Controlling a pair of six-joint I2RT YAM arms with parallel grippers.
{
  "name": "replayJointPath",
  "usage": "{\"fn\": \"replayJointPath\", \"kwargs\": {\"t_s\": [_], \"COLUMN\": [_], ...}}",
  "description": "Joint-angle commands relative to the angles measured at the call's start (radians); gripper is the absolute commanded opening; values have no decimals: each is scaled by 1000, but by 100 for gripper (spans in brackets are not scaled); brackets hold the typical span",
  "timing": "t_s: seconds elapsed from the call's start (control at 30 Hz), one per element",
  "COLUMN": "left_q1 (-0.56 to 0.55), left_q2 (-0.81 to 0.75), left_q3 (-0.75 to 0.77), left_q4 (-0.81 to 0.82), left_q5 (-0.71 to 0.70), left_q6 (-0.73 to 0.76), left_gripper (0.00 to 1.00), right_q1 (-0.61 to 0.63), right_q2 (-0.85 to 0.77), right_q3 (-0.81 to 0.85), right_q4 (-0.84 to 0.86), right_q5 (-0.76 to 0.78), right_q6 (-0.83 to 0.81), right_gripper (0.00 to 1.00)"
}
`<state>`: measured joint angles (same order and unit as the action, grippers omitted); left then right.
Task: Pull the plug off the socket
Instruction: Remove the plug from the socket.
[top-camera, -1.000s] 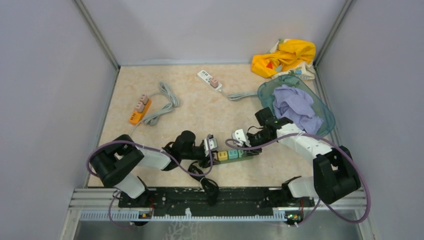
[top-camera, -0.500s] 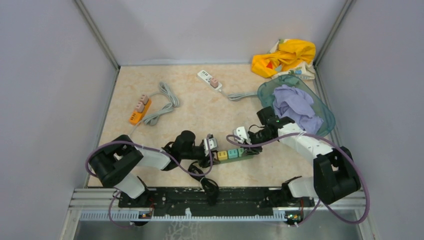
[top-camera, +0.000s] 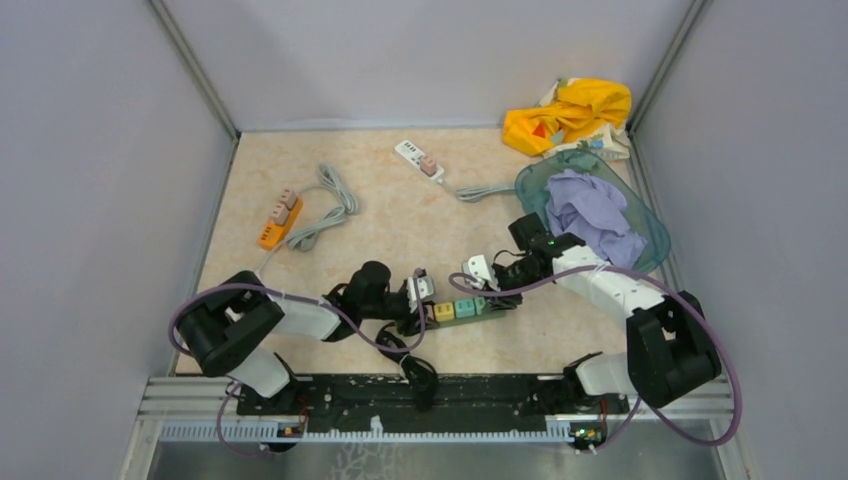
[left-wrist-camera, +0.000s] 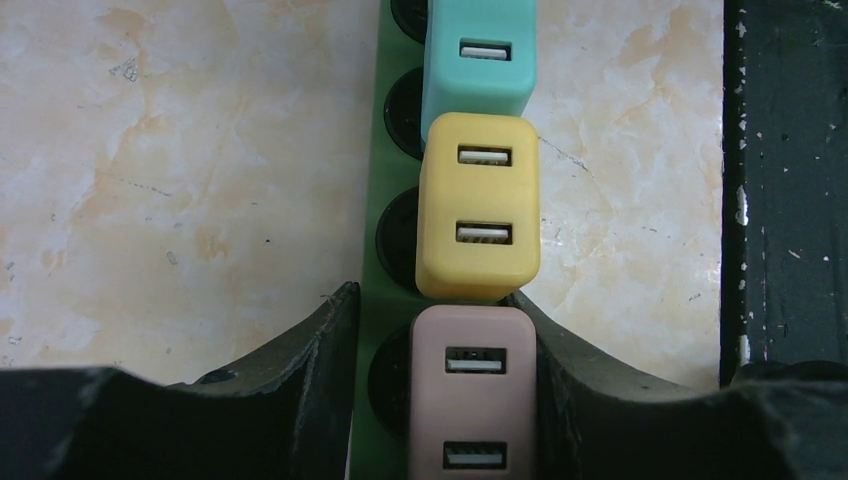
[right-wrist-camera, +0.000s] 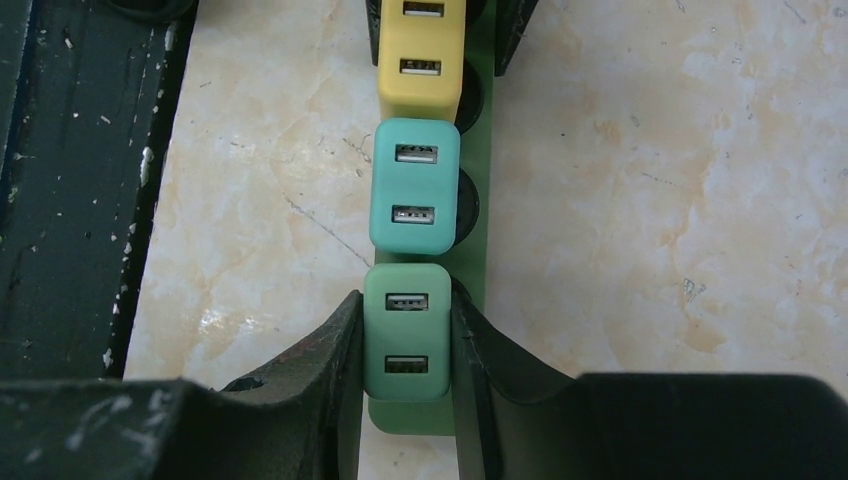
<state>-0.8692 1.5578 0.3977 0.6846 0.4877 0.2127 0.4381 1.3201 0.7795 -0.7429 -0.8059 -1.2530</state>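
A: Table (top-camera: 380, 230), near edge: green strip (right-wrist-camera: 478, 270) lies flat between both arms.
B: Grippers?
A: Left gripper (left-wrist-camera: 430, 300) pinches across strip edge and pink plug (left-wrist-camera: 472, 400), jaws half open. Right gripper (right-wrist-camera: 404, 295) clamps the green plug (right-wrist-camera: 405, 335) at the strip's end, seated in its socket.

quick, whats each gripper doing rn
left gripper: straddles the pink plug and power strip; whether it grips cannot be told
right gripper: closed on the green plug

The strip (right-wrist-camera: 480, 260) lies on the desk (top-camera: 400, 220) between our arms: left tool (left-wrist-camera: 432, 330) astride its left end, right tool (right-wrist-camera: 405, 310) astride the right-end plug (right-wrist-camera: 405, 340).
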Motion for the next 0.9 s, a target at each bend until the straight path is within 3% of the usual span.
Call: {"fn": "replayJointPath", "kwargs": {"t_s": [0.0,0.17,0.27,0.43,0.7,0.87], "left_q1": [-5,-6,-9,-24,-36,-36], "left_q2": [-14,-43,-59,-103,-236,-246], "left_q3": [-9,-1,0,-12,-89,-135], "left_q4": [-71,13,47,87,210,326], "left_q5": [-45,-22,-19,-26,-64,-60], "left_q6": [-42,-106,-119,-114,-128,-156], "left_gripper": [10,54,68,83,100,100], "right_q1": [28,80,85,85,85,86], "right_q2": [-6,34,37,28,28,28], "right_q3": [14,21,24,18,20,23], "right_q4": [28,46,49,62,63,62], "right_q5": [-170,-136,-127,-120,-124,-122], "right_q6": [30,59,66,75,76,78], "right_gripper": [0,0,0,0,0,0]}}
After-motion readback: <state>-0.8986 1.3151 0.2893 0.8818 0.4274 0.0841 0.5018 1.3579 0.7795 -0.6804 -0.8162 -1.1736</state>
